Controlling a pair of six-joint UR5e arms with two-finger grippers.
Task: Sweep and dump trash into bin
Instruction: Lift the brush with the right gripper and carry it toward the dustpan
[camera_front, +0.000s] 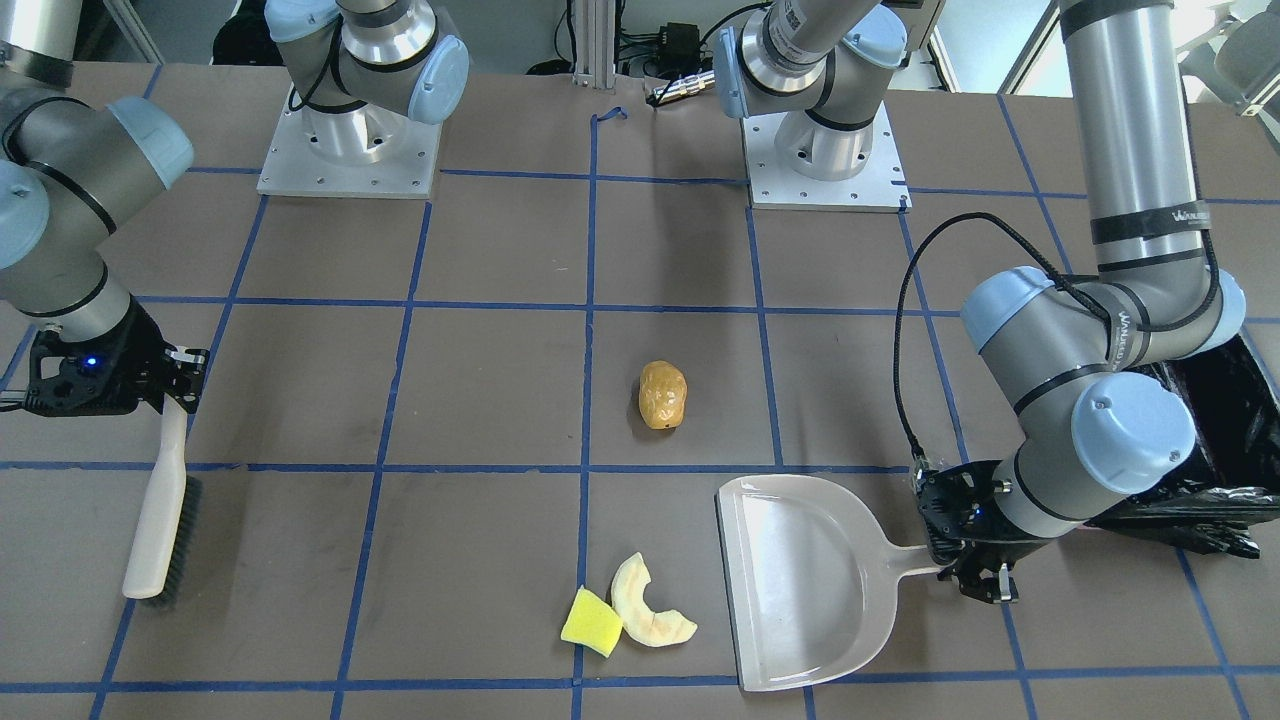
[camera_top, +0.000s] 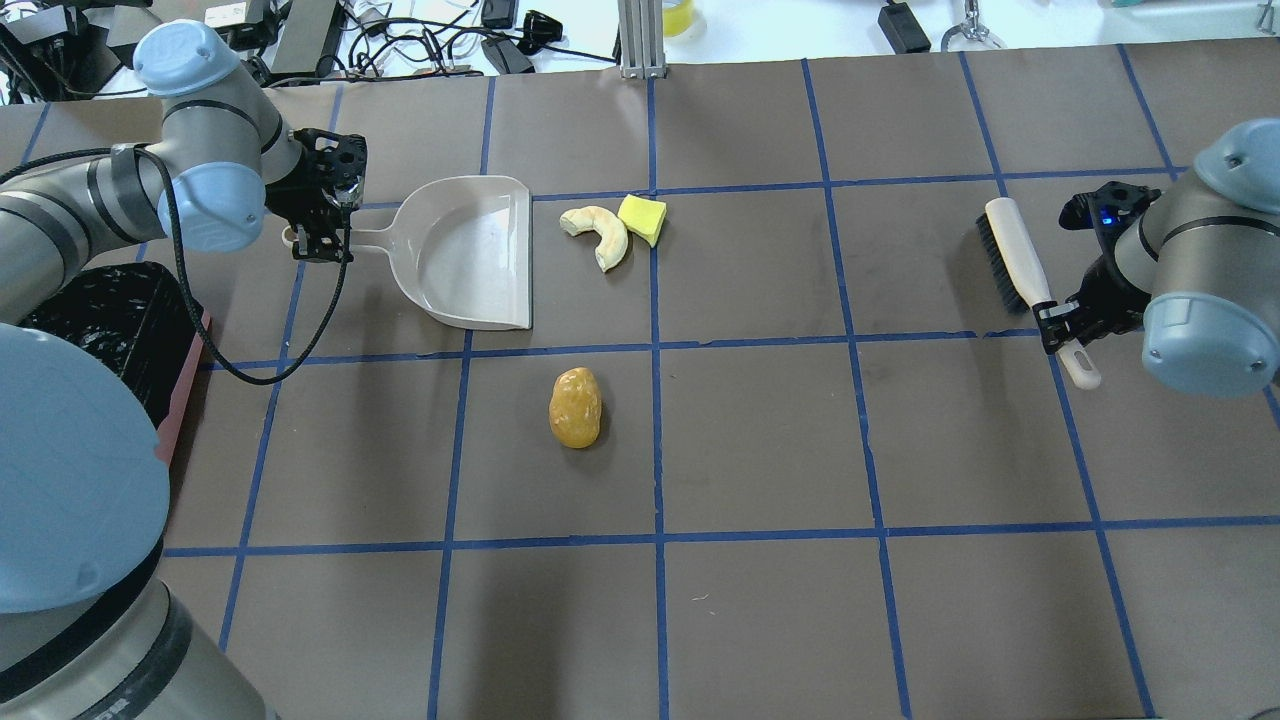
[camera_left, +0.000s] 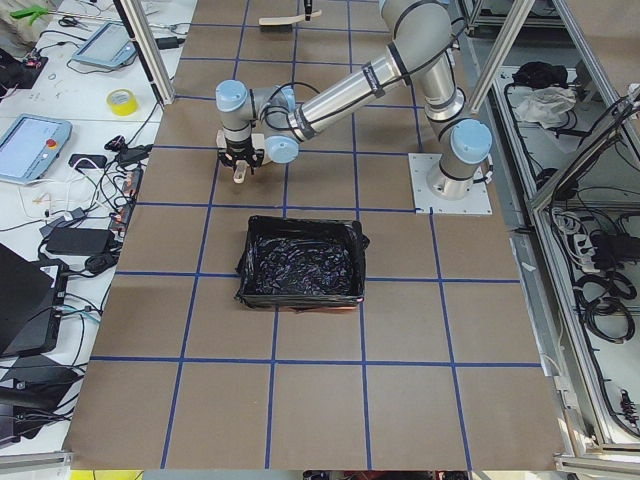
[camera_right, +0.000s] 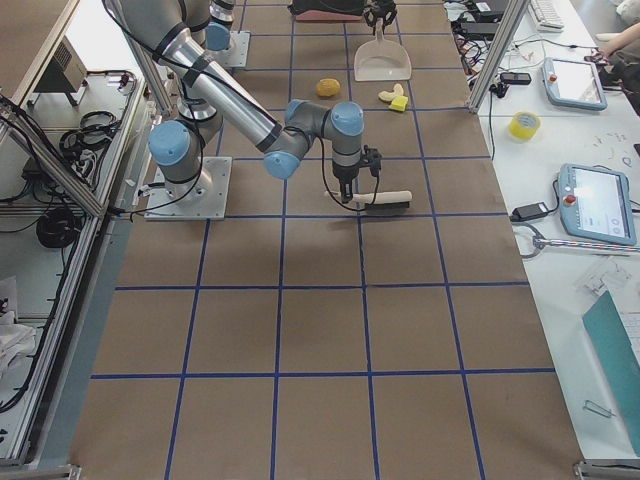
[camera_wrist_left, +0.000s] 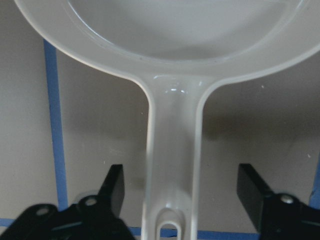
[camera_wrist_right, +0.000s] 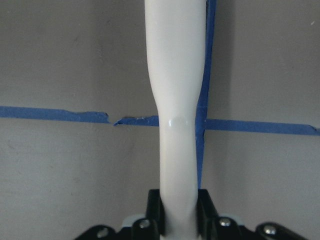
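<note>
The light grey dustpan (camera_top: 470, 255) lies flat on the table, its mouth towards the trash. My left gripper (camera_top: 322, 240) is open, its fingers (camera_wrist_left: 116, 181) standing apart on either side of the dustpan handle (camera_wrist_left: 172, 150). My right gripper (camera_top: 1060, 330) is shut on the handle of a white brush (camera_top: 1015, 260), as the right wrist view (camera_wrist_right: 178, 200) shows. The yellow sponge wedge (camera_top: 642, 219) and the cream peel (camera_top: 598, 232) lie touching just off the dustpan's mouth. The golden-brown potato lump (camera_top: 575, 407) lies alone nearer the robot. The black-lined pink bin (camera_top: 110, 320) stands by my left arm.
The table is brown with a grid of blue tape lines (camera_top: 655, 450). The two arm bases (camera_front: 350, 150) stand at the robot's edge of the table. Cables and gear (camera_top: 400, 40) lie beyond the far edge.
</note>
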